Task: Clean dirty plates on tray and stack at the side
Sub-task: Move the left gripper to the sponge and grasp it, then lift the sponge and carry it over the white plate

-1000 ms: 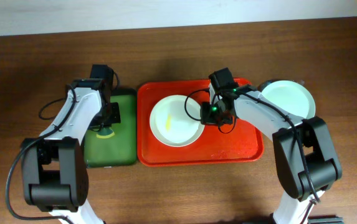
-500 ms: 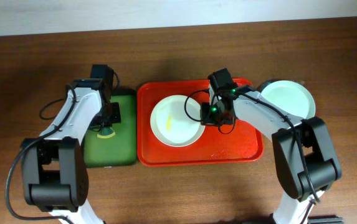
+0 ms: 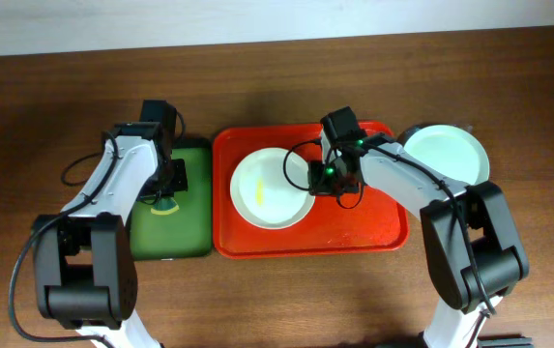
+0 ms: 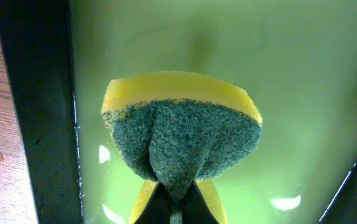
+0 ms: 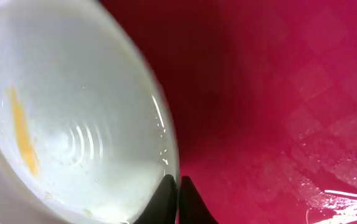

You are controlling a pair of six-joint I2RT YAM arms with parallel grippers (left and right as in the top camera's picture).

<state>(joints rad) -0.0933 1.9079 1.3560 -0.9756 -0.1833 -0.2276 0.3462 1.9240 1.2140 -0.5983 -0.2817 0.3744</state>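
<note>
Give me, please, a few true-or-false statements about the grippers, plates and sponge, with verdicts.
The right gripper pinches the rim of the plate on the red tray. True.
That plate is clean. False: it bears a yellow smear.
The left gripper is shut on the sponge. True.
The sponge is over the red tray. False: over the green tray.
The other plate lies on the red tray. False: on the table beside it.

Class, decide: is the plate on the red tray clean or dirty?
Dirty: the plate on the tray has a yellow smear across its middle.
</note>
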